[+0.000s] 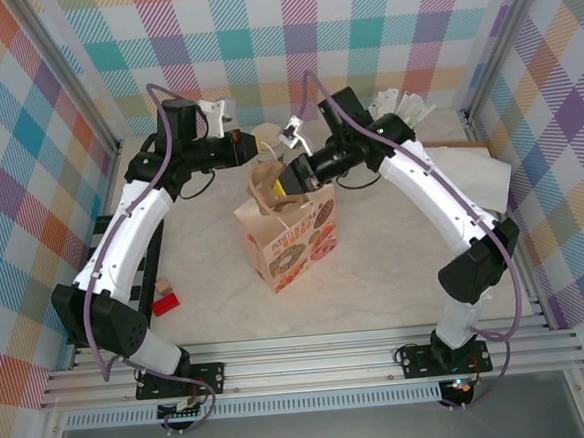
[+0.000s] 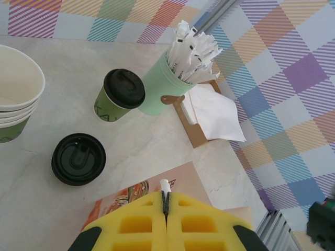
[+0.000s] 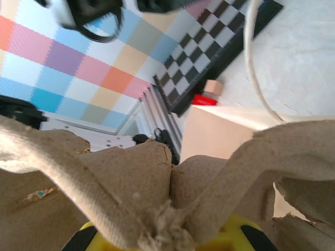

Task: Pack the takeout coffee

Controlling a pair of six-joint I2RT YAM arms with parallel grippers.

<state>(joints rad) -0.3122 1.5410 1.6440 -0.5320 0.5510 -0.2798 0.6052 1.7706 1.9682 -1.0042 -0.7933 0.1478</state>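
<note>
Ahead-left of left gripper (image 2: 166, 198), apart: takeout coffee (image 2: 119, 95)

top view looks down on the whole table (image 1: 217, 294) from behind — wrist views sit close, sharing the bag (image 1: 289, 241).

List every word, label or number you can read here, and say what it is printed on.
No text here is clear enough to quote.
On the paper bag: printed lines above the doughnut pictures, too small to read.
On the takeout coffee: dark lettering on the green side, cut off by the angle, not legible.
</note>
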